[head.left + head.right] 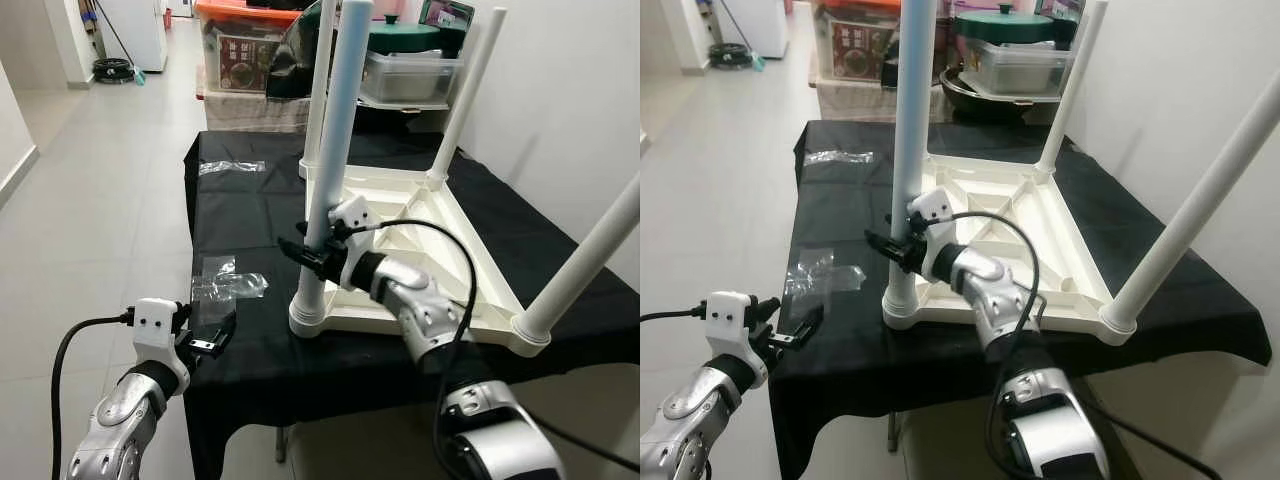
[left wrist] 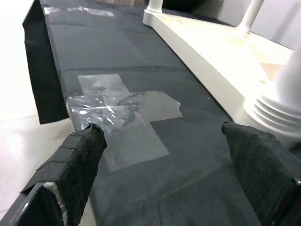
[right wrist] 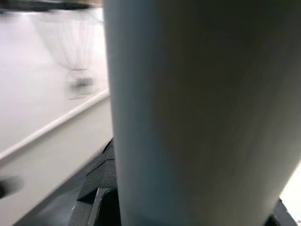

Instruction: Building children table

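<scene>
Leftmost, our left gripper (image 1: 212,338) hovers at the black tablecloth's (image 1: 250,215) near edge, fingers spread, just short of crumpled clear plastic wrap (image 1: 228,284). Our right gripper (image 1: 312,252) pinches the near-left white leg (image 1: 330,170) of the upturned children's table (image 1: 440,250). Behind sit storage boxes (image 1: 245,50) on a cloth-covered surface.

Bright, even light; right-wrist blur

children's table (image 1: 440,235): white plastic; upside down on black cloth; four legs up
</scene>
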